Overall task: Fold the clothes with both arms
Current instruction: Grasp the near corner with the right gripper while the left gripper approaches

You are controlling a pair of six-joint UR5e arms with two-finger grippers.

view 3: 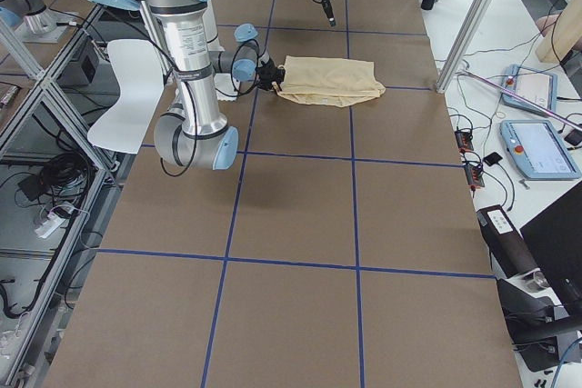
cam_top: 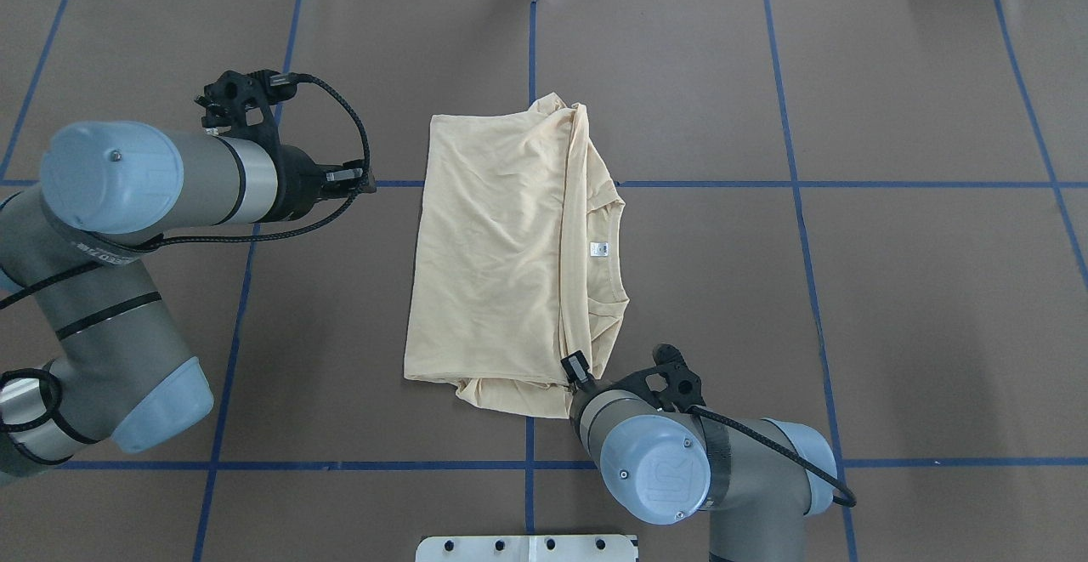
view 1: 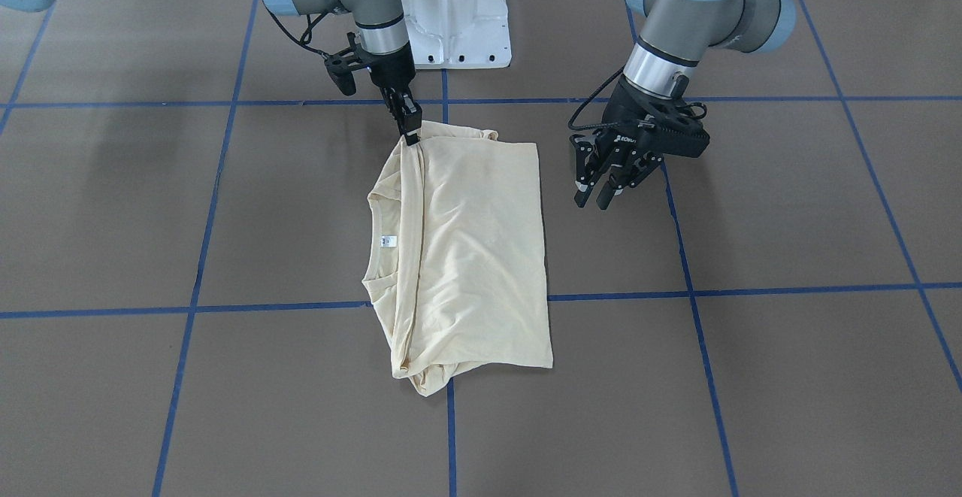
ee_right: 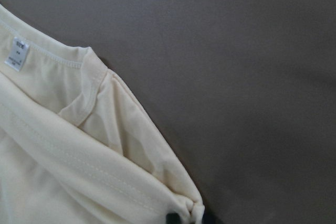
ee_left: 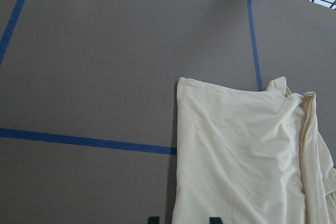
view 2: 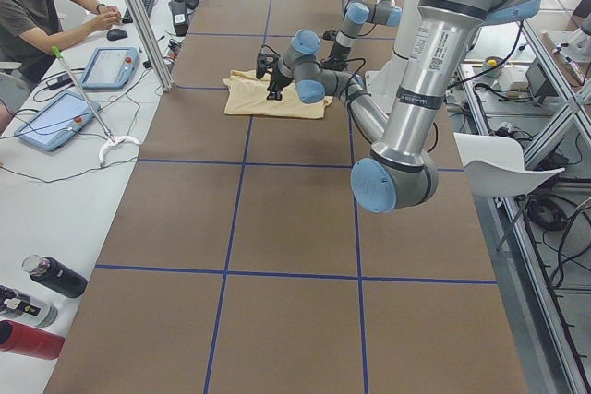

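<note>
The pale cream-yellow shirt (view 1: 473,256) lies folded into a rectangle at the table's middle, and its print is hidden. Its white neck label (view 1: 388,240) shows at the collar. The shirt also shows in the overhead view (cam_top: 493,256). My right gripper (view 1: 410,134) is closing on the shirt's corner nearest the robot. The right wrist view shows the cloth bunched between its fingertips (ee_right: 191,217), and it also shows in the overhead view (cam_top: 576,369). My left gripper (view 1: 594,196) is open and empty. It hovers just beside the shirt's folded edge, which shows in the left wrist view (ee_left: 182,220).
The white pedestal base (view 1: 455,16) stands at the robot's side of the brown table, which is marked with blue tape lines (view 1: 691,286). An operator (view 2: 37,6) sits at a side bench with tablets (view 2: 55,117). Bottles (view 2: 51,276) lie near the bench's end.
</note>
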